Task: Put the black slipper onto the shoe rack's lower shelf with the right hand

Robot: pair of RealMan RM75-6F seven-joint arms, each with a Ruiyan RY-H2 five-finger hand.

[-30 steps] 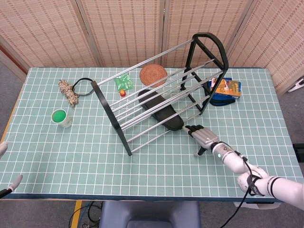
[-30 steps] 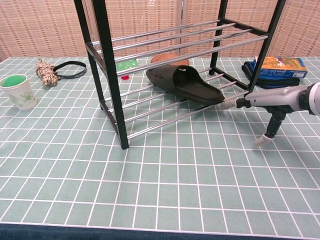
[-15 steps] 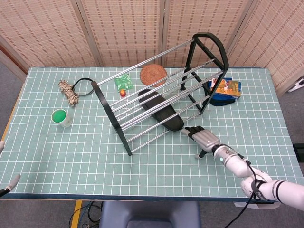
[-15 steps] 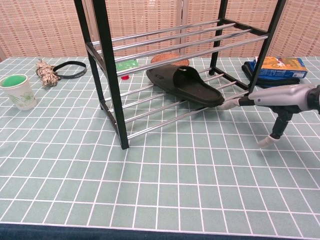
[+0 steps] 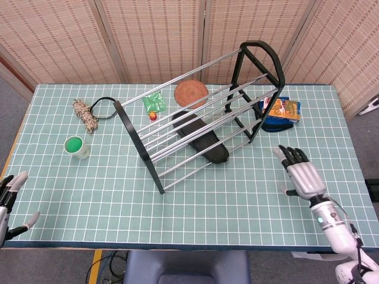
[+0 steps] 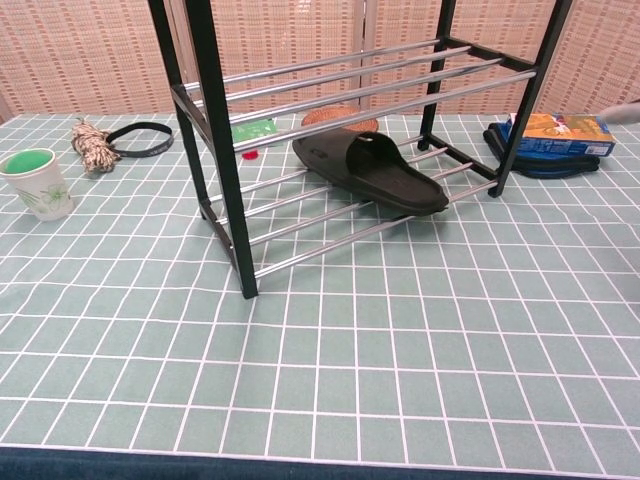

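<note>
Black rubbery slipper [image 5: 200, 138] lies mid-frame on black metal shoe rack's [image 5: 155, 170] lower rails. Right hand [image 5: 301, 173] lower right, fingers spread, empty. Slipper looks light, flexible; grip by strap.

The slipper [image 5: 200, 137] is lying on the lower shelf of the shoe rack [image 5: 201, 112], which is standing mid-table. A cup [image 5: 77, 147] and rope bundle [image 5: 85, 114] are sitting to its left, a packet [image 5: 154, 103] and round mat [image 5: 190, 93] behind it, a box [image 5: 282, 109] to its right.
</note>
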